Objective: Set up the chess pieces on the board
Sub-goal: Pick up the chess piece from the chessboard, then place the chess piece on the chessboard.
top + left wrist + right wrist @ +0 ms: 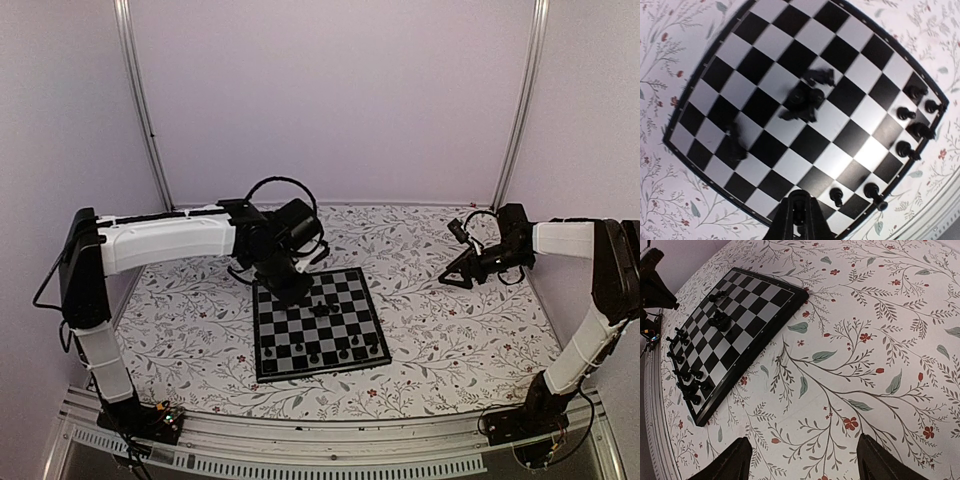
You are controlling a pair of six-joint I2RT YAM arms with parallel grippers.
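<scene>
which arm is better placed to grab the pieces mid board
Left: the left gripper hangs over the board near those pieces; the right gripper is off over the floral cover.

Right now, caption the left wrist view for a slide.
Shut left hand over the board, chess pieces clustered mid-board, others standing along one edge.

A lab-style robot booth — plain pale walls (pixel 330 100), metal corner posts (pixel 145 110), left arm (pixel 165 240) and right arm (pixel 575 240) mounted at a floral-covered worktop (pixel 450 340).
</scene>
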